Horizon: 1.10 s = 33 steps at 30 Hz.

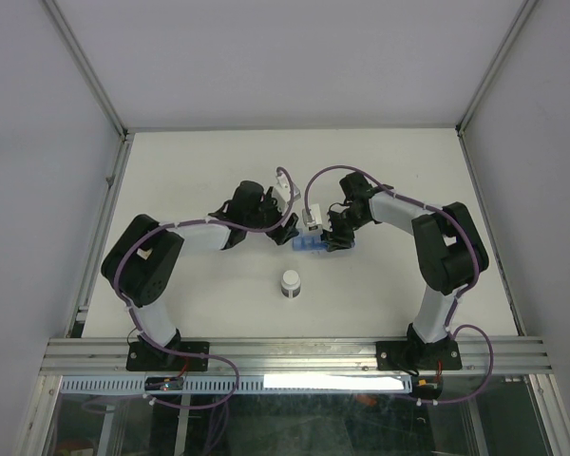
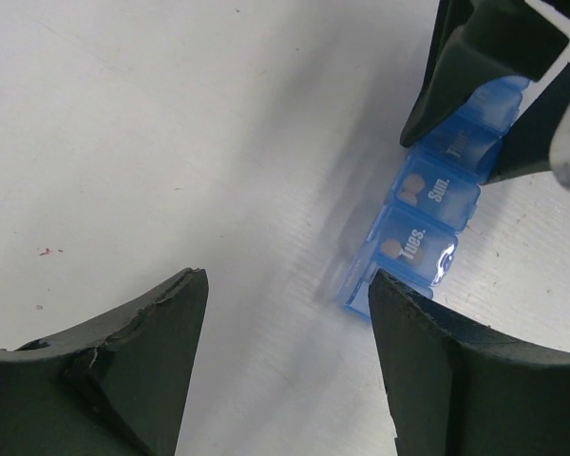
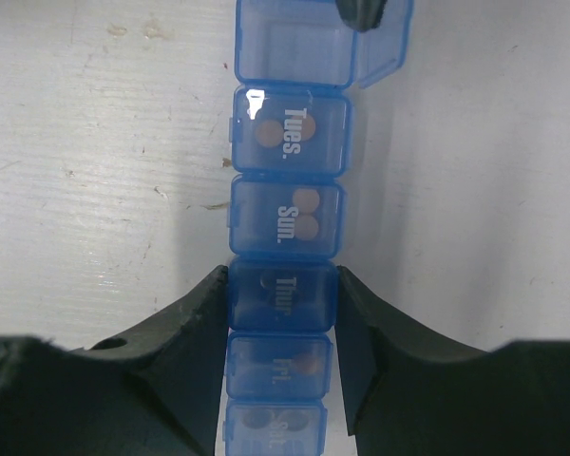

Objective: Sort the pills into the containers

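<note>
where the scuffed white tabletop point(image 1: 218, 171) meets pale grey walls point(image 1: 285, 57), the blue containers point(image 3: 285, 228) lie flat mid-surface, pills point(image 3: 304, 214) inside. right jaws clamp the "thur." compartment; left jaws gape empty beside one end.

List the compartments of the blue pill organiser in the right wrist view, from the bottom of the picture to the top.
compartment with blurred label → Fri. compartment → Thur. compartment → Sun. compartment → Tues. compartment → unlabelled end compartment
</note>
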Motion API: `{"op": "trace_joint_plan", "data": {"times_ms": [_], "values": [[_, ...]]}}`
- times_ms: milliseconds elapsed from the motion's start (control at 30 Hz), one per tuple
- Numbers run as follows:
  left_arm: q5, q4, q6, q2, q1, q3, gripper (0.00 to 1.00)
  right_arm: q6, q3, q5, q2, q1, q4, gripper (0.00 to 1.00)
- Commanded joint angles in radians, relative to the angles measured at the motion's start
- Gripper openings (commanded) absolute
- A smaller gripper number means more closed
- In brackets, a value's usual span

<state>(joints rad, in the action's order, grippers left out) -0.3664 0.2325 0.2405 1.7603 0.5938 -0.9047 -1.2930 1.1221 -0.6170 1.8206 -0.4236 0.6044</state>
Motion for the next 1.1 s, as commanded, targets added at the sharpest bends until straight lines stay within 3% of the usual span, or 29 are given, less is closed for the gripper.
{"op": "trace_joint_plan", "data": {"times_ms": [0, 1067], "values": [[0.029, 0.027, -0.05, 0.015, -0.008, -0.067, 0.7, -0.019, 0.003, 0.011, 0.032, -0.013, 0.057, 0.25], [0.101, -0.189, -0.123, 0.153, -0.006, -0.216, 0.61, -0.026, 0.003, 0.013, 0.03, -0.016, 0.064, 0.25]]}}
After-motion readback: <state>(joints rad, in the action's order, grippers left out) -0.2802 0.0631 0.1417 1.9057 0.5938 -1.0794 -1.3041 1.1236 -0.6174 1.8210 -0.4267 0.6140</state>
